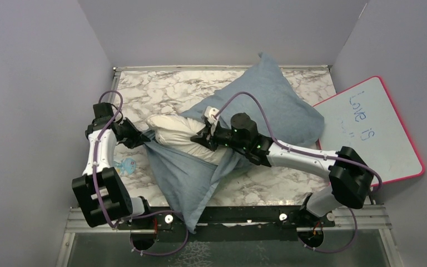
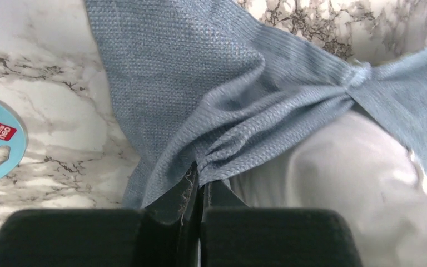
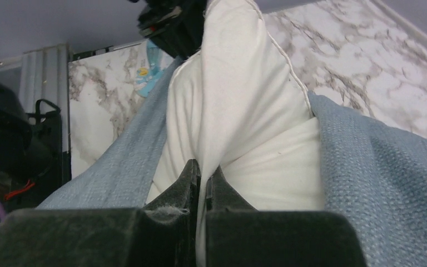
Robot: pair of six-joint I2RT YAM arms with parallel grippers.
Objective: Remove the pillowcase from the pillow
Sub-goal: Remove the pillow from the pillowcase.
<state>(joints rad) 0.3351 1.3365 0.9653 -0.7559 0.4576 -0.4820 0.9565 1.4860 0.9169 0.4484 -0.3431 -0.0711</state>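
The pillowcase (image 1: 281, 111) lies diagonally across the middle of the surface (image 1: 144, 89). Most of the pillow (image 1: 172, 132) is inside it, with only the white left end out of the mouth. Removal is judged barely begun. The left claw (image 2: 200, 186) pinches the gathered hem and the right claw (image 3: 203, 181) pinches the exposed pillow. The wrist views confirm each grip; only the overhead view shows how much is covered.

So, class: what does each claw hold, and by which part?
Left claw: pillowcase, by bunched cloth near its opening. Right claw: white pillow, by a fold of its exposed end.
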